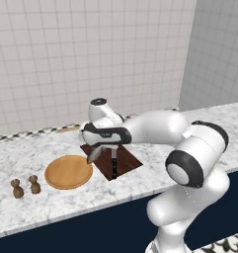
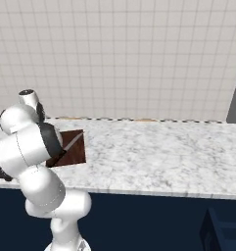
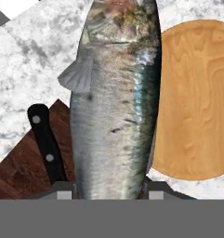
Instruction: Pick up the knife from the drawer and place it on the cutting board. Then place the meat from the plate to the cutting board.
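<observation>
On the marble desk (image 1: pixel 36 158), the gripper (image 1: pixel 97 152) holds the grey meat (image 1: pixel 93 155) between the empty plate (image 1: pixel 68 172) and the cutting board (image 1: pixel 125 160) carrying the knife (image 1: pixel 113 161).

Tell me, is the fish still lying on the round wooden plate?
No, the fish hangs in the gripper above the counter, and the plate is bare.

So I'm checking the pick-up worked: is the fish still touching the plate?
Apart. In the left base view the fish hangs from the gripper above the counter, beside the bare plate; the hand view shows the plate well behind it.
</observation>
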You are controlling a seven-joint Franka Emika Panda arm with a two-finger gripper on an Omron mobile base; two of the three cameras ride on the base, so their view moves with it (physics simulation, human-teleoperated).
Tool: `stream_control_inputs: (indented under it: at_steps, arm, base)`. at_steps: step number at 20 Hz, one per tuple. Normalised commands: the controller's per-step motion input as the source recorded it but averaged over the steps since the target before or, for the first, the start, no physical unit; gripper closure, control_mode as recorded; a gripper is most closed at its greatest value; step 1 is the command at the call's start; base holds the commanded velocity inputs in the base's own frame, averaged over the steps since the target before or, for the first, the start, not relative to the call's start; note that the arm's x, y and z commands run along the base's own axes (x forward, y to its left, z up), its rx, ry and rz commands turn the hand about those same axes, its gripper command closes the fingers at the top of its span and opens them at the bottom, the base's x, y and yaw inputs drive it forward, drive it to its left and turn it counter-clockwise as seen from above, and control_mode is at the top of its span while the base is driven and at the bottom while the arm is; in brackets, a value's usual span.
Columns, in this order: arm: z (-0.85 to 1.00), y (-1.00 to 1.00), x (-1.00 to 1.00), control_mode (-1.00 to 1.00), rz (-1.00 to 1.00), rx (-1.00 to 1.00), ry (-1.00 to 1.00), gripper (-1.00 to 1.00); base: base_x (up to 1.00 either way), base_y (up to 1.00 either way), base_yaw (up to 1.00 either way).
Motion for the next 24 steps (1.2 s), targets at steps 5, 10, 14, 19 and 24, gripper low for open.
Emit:
stream_control_inputs:
  at_steps: [5,10,14,19,24]
  arm:
    - [0.00,-0.65,0.37,-1.00,0.04,0.16,0.20,1.00]
    - [-0.18,0.02,0.52,-1.00,0.08,0.00,0.21,1.00]
    - [-0.27,0.14,0.27,-1.00,0.11,-0.01,0.06,1.00]
    - [-0.18,0.05,0.33,-1.00,0.09,-0.03,0.01,1.00]
    - [-0.29,0.00,0.16,-1.00,0.10,-0.02,0.00,1.00]
  base:
    - [0.00,0.00,0.00]
    - [0.00,0.00,0.00]
    - [0.00,0.00,0.00]
    - [0.00,0.00,0.00]
    - [0.00,0.00,0.00]
